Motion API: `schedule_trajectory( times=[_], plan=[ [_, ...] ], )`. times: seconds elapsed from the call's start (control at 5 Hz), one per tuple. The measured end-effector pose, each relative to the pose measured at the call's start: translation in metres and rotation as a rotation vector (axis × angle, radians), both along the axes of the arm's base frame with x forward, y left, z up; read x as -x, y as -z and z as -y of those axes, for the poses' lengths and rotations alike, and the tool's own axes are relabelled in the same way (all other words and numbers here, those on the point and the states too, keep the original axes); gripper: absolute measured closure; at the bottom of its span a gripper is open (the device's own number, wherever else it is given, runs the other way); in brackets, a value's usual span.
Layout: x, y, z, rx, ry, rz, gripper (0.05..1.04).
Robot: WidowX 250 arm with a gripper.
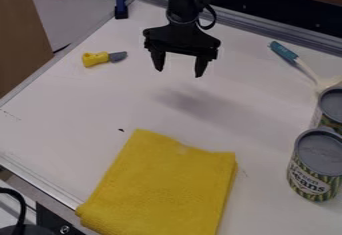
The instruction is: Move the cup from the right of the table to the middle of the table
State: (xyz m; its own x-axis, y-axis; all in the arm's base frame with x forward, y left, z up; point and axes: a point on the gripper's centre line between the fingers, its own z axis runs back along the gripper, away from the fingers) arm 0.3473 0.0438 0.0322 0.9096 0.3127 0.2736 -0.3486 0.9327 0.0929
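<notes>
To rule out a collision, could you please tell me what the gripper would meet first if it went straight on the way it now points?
Most likely the bare white table, as the gripper points down; its height is hard to judge, but the yellow cloth seems nearer the camera.

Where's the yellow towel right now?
The yellow towel lies on the white table, low in the camera view and slightly left of centre, with the nearer can to its right.

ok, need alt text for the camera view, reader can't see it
Open black gripper hangs over a white table, holding nothing. Two cans stand at the view's right edge, a yellow cloth lies in front, a small yellow-and-gray object upper left, and a teal-handled utensil upper right.
</notes>
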Motion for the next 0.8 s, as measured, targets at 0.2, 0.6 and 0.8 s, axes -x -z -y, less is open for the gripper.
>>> schedule_trajectory(
  times=[0.2, 0.6, 0.8],
  plan=[
    [0.005, 0.01, 0.0, 0.004, -0.007, -0.031, 0.084],
    [0.006, 0.01, 0.02, 0.002, 0.055, -0.049, 0.084],
    [0.007, 0.008, 0.034, -0.015, 0.205, -0.102, 0.084]
  ],
)
